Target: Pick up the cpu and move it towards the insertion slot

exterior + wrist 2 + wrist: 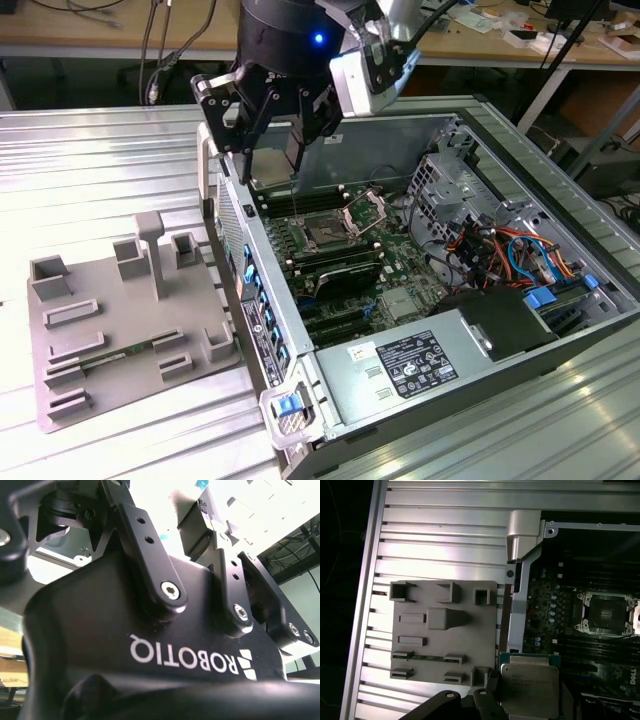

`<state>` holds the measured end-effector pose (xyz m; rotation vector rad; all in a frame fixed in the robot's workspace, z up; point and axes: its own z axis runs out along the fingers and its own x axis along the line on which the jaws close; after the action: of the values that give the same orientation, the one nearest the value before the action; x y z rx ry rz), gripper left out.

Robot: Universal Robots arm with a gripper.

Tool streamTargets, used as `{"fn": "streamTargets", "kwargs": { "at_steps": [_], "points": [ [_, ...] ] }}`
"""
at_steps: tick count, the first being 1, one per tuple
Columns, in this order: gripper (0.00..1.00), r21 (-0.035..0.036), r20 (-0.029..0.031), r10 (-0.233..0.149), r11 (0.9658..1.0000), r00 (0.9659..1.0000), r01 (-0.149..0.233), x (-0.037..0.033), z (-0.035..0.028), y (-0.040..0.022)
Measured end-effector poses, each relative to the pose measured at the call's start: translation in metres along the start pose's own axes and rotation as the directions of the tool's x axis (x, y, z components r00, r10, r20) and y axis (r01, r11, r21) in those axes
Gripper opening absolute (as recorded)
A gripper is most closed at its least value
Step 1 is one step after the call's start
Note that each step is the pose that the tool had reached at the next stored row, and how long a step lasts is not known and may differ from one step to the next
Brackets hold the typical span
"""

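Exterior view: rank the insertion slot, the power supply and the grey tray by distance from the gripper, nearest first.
1. The insertion slot, just below the gripper, inside the case.
2. The grey tray, on the table toward the view's left.
3. The power supply, at the case's near end.

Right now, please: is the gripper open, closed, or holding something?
Gripper: closed on the cpu, held above the open computer case, not yet at the insertion slot.

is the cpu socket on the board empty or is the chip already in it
Empty. In the first wrist view the insertion slot shows its bare dark centre inside the silver frame, while the cpu is up at the tool, off the board.
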<state>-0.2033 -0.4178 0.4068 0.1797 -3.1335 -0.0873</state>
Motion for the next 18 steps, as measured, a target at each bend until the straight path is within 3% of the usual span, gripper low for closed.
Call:
{"fn": "streamTargets", "kwargs": {
  "at_steps": [18],
  "points": [
    [0.55, -0.0001, 0.0, 0.0, 1.0, 1.0, 0.0, -0.0132, 0.0003, -0.0015]
  ]
}}
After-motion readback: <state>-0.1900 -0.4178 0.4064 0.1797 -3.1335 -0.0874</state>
